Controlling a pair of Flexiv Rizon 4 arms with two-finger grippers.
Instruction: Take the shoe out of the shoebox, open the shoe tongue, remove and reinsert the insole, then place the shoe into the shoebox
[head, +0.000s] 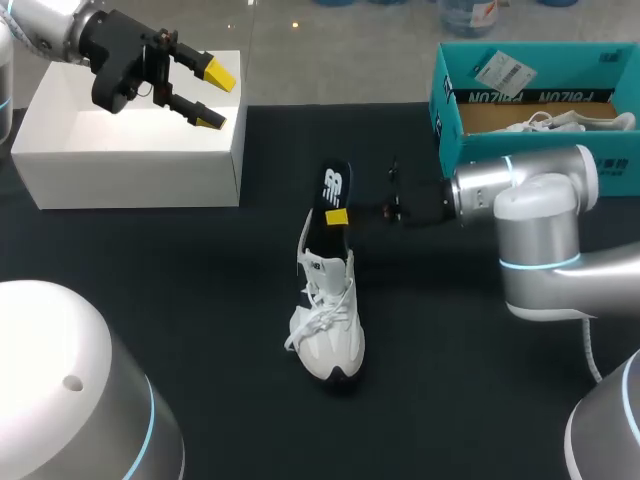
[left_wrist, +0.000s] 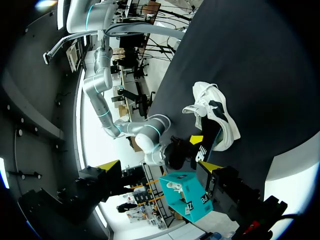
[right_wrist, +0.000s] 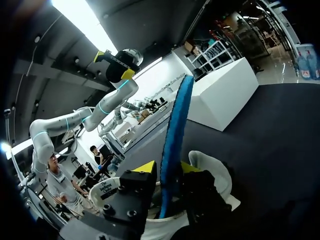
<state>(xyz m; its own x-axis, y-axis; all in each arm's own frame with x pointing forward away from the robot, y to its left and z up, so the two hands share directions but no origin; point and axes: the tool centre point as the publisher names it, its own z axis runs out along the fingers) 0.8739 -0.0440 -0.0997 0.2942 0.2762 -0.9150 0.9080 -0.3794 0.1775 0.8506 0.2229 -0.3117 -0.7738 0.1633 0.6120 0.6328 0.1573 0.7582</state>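
Observation:
A white shoe (head: 328, 320) lies on the black table (head: 200, 330), toe toward me. A dark insole (head: 334, 192) with a blue underside stands up out of its heel opening. My right gripper (head: 337, 214) reaches in from the right at the insole. In the right wrist view the insole (right_wrist: 175, 125) stands between the yellow-tipped fingers (right_wrist: 146, 167), which are closing on it. My left gripper (head: 205, 95) hangs open and empty above the white box, far from the shoe (left_wrist: 215, 112). The teal shoebox (head: 450, 110) is at the back right.
A large white box (head: 130, 140) stands at the back left under my left arm. A second white shoe (head: 560, 122) lies inside the teal shoebox. Bare black table surrounds the shoe on all sides.

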